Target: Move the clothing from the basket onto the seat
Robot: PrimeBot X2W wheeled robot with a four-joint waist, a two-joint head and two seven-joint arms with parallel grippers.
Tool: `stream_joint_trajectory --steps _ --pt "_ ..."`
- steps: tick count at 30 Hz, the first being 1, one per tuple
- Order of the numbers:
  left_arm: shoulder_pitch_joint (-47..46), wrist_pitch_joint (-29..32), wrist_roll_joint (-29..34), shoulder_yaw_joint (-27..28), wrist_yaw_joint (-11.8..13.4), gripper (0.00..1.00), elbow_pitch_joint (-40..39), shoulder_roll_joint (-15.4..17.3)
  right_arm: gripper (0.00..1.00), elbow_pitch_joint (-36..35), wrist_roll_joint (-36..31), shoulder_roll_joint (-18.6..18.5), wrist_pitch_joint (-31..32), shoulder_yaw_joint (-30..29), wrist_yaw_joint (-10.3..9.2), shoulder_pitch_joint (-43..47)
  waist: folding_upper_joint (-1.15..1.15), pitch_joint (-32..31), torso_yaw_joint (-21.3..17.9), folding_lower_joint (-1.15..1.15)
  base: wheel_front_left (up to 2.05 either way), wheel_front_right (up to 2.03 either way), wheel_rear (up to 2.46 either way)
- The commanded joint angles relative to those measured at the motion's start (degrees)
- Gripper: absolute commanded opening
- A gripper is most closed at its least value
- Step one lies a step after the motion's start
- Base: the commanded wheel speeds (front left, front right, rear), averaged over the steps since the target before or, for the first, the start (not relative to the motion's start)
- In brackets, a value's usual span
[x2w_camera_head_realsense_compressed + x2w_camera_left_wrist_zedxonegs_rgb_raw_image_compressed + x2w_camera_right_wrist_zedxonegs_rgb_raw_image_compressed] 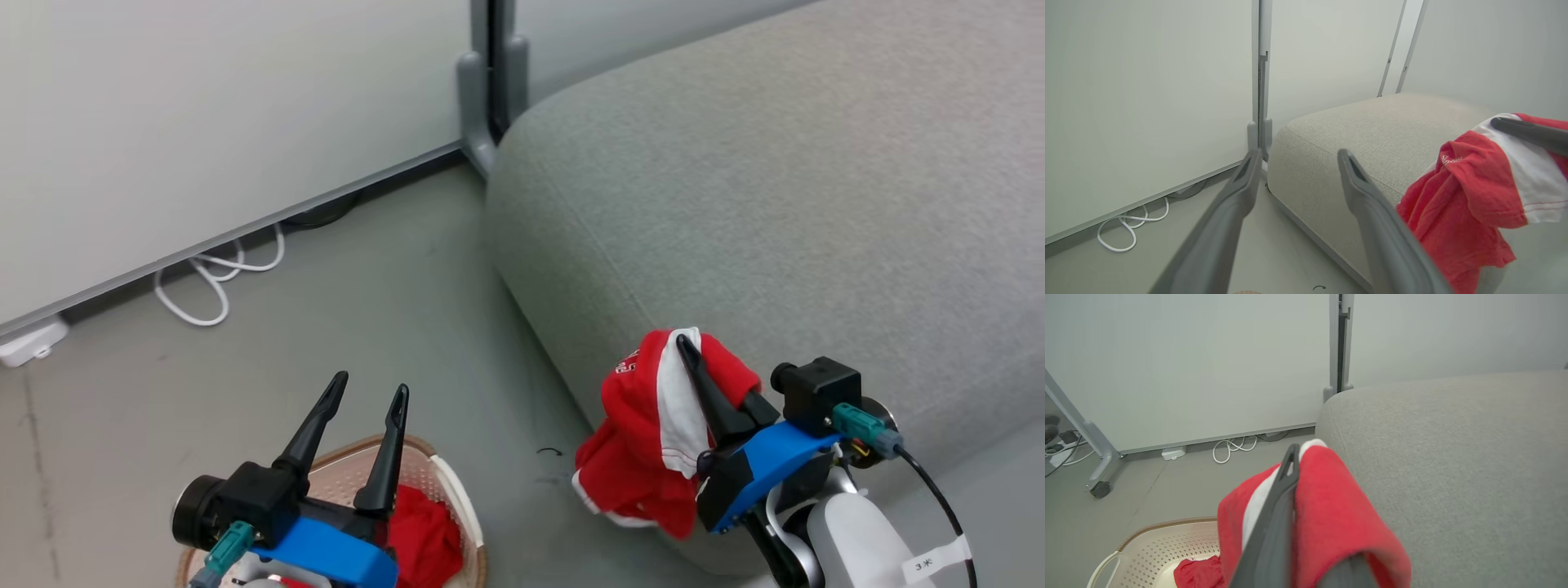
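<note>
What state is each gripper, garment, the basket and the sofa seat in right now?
Right gripper: shut on the red-and-white fabric garment.
Red-and-white fabric garment: hanging draped from the gripper, out of the basket.
Second red fabric garment: crumpled inside the basket.
Cream perforated plastic basket: upright on the floor.
Left gripper: open, empty.
Grey upholstered seat cushion: visible top bare.

The left gripper has two long, tapering black fingers with slotted tips. They are set in a black housing with a round black cylinder at its side, above a bright blue bracket and a teal plug. The right gripper has a matching blue mount, a boxy black block and a teal connector. Its thin black cable carries a white paper tag with small dark marks. Its forearm is smooth and white.
</note>
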Motion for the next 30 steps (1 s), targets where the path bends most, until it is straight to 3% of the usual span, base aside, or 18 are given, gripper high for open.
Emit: stream_joint_trajectory --steps 1,13,30 --pt "-0.97 -0.18 0.29 0.27 -0.30 1.00 -0.13 0.34 0.00 0.07 0.49 -0.10 -0.53 -0.10 0.03 -0.79 0.00 0.96 -2.44 0.00 0.00 0.00 0.00" --pt "-1.90 -0.18 0.75 0.14 -0.49 1.00 0.11 0.90 0.00 1.01 1.32 -0.09 -1.90 0.26 0.03 -0.63 0.00 2.24 -8.01 0.00 0.00 0.00 0.00" --pt "-2.24 -0.18 1.17 0.33 -0.36 1.00 -0.66 2.23 0.00 2.34 1.25 -0.12 -1.70 -0.94 0.03 -6.91 0.00 5.00 -8.41 0.00 0.00 0.00 0.00"
